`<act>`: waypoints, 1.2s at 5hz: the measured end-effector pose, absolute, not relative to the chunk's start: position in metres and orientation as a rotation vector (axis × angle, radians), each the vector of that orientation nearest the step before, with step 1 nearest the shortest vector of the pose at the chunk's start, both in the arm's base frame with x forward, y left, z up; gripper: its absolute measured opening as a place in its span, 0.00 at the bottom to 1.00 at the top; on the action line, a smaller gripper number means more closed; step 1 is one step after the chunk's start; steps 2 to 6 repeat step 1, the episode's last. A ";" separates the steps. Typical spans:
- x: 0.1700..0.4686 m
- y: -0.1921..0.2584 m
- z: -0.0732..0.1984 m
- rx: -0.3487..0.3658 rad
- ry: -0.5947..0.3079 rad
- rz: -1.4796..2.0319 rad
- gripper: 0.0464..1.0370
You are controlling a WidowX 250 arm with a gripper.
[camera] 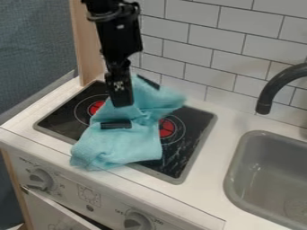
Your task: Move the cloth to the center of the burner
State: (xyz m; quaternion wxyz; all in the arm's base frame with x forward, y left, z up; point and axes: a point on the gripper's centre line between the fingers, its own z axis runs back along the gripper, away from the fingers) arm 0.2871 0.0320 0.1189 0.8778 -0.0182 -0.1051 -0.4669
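Observation:
The gripper hangs over the stove from the upper left, its two black fingers wide apart, with folds of cloth between them. The light blue cloth lies crumpled across the middle of the black stove top. Its lower end reaches the stove's front edge and the white counter, and its upper folds lie near the back wall. The cloth partly covers both red-centred burners, the left burner and the right burner.
To the right is a grey sink under a dark curved faucet. White tiles form the wall behind. A wooden post stands at the back left. Knobs are on the front panel.

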 end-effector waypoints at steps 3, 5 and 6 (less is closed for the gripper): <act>0.287 0.033 0.121 -0.032 -0.226 -0.973 0.96; 0.287 0.033 0.121 -0.032 -0.226 -0.973 0.96; 0.287 0.033 0.121 -0.032 -0.226 -0.973 0.96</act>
